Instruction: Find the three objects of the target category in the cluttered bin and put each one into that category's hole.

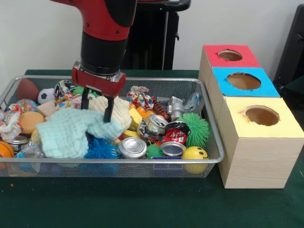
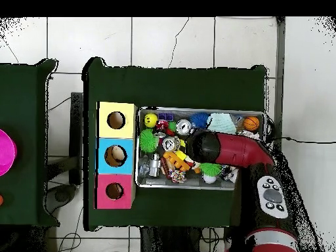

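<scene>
Green table cloth (image 1: 142,204) under the bin (image 1: 209,160), white wall (image 1: 38,38) behind.

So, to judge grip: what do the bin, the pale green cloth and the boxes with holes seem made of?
The bin looks like silver wire mesh with a smooth metal rim, since you can see through its walls. The pale green cloth seems soft, waffle-textured fabric, rumpled in folds. The boxes appear to be light wood, with grain on the sides and matte red, blue and yellow tops.

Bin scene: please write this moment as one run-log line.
claw: open, over cloths | bin: cluttered | cans: in bin | blue-box hole: holds something | red, yellow holes: look empty
</scene>
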You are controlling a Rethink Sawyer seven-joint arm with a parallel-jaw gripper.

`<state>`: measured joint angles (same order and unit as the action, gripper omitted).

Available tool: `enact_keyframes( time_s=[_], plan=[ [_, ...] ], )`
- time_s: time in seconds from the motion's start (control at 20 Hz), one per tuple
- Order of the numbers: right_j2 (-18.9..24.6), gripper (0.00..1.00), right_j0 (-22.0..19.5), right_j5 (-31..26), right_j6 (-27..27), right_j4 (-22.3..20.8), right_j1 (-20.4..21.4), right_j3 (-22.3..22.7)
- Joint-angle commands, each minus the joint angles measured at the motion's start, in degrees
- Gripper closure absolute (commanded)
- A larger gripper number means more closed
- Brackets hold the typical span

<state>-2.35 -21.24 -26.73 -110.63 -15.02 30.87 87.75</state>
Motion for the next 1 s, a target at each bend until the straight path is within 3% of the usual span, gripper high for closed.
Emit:
enact_keyframes(
  time_s=[0.05,0.2,0.5,1.0],
  plan=[
    [3.69,0.0,-4.77,-3.58,-1.24,2.28,8.38,10.74],
    [6.36,0.0,-9.2,-2.29,1.61,2.61,13.97,17.09],
    [9.12,0.0,-13.6,-0.96,2.49,1.75,17.24,21.69],
    [7.36,0.0,-9.51,2.82,-4.35,0.0,10.19,17.91]
  ],
)
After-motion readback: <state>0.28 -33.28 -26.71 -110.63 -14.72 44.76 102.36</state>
